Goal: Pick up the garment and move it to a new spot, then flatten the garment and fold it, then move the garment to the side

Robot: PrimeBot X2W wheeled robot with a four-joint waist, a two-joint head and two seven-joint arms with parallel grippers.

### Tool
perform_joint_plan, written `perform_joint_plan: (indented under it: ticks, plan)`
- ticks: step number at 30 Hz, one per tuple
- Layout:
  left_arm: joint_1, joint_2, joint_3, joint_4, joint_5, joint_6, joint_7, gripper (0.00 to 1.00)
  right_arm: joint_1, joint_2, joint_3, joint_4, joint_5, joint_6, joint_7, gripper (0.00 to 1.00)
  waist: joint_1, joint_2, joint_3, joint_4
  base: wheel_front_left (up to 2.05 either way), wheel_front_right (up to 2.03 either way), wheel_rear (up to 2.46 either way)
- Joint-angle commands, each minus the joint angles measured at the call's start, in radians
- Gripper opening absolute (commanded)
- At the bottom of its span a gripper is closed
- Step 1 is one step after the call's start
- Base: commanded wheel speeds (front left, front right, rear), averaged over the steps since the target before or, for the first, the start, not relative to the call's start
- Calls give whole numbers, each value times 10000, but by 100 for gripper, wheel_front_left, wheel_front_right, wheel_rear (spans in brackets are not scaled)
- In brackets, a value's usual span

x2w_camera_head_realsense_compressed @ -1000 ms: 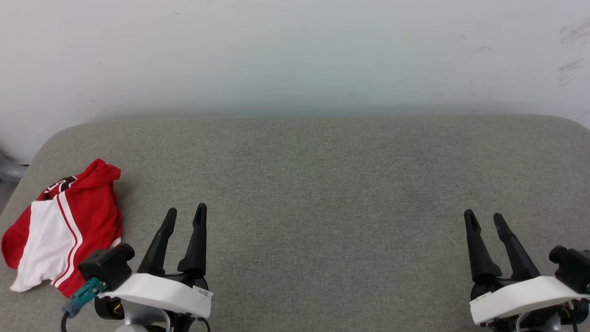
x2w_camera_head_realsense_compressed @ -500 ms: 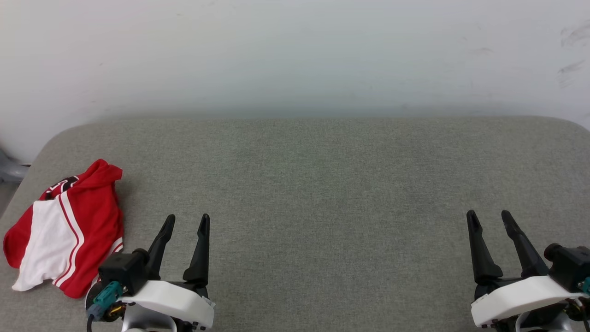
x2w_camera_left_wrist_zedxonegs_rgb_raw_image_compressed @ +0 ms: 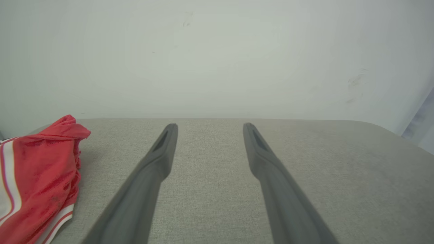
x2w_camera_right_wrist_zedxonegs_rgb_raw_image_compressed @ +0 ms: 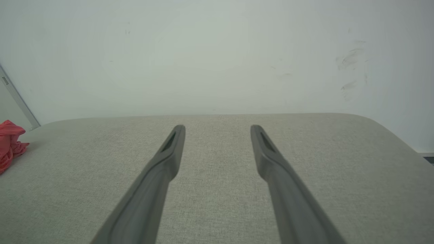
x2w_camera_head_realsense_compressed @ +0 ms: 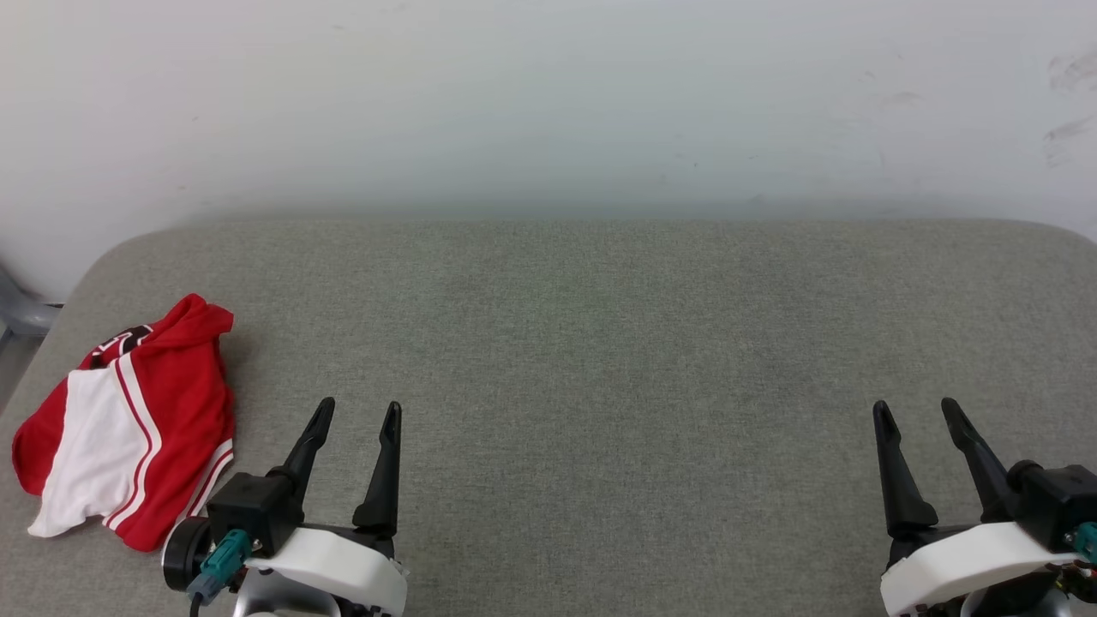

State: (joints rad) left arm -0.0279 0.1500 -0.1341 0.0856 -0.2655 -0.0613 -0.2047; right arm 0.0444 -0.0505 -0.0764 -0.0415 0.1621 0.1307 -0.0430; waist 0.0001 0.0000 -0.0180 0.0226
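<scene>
— What moved?
— The left gripper rolled at the wrist and drew back a little in the head view.
— The right gripper?
— Same: rolled, drew back slightly.

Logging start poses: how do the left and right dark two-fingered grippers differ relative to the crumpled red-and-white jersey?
The left gripper stands close beside the red-and-white jersey, its fingers clear of it. The right gripper is far off across the grey fabric table. In the left gripper's wrist view the jersey looms large at the left edge; in the right gripper's it is a small red patch. Both are open and empty, fingers toward the white wall.
</scene>
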Motion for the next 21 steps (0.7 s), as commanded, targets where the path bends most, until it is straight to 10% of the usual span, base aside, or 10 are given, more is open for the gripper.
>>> perform_joint_plan:
  ticks: [1,21]
  plan:
    - [-29,4,-48,-92,161,-61,-81,100,67,0,-27,-130,-166,0,-9,100,-1,0,-2,8,0,0,0]
    - [36,-435,371,75,729,-490,-462,100,123,3,-165,-157,-786,-1,-360,100,-1,0,-8,451,0,0,0]
